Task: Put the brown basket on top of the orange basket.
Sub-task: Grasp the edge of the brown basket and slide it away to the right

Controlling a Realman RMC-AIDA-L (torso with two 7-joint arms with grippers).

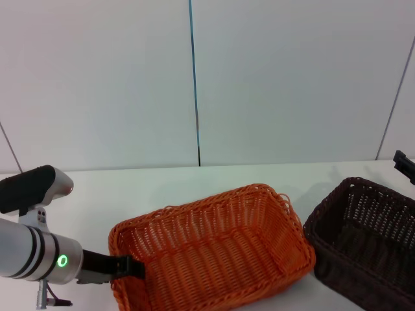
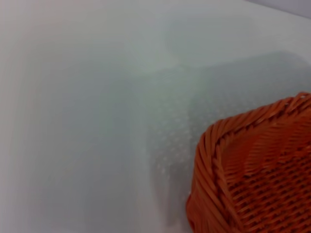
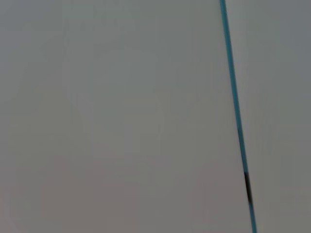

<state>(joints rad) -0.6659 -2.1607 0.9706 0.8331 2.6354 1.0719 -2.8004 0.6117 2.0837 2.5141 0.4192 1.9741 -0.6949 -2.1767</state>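
Note:
The orange basket sits on the white table in the middle of the head view, its open side up. The brown basket stands just right of it, close to its right end. My left gripper is at the orange basket's left rim, low at the near left. The left wrist view shows a corner of the orange basket close by. A black part of my right gripper shows at the far right edge, above the brown basket's far rim.
The white table stretches behind and left of the baskets. A pale wall with a thin blue seam stands behind it; the right wrist view shows only that wall and the seam.

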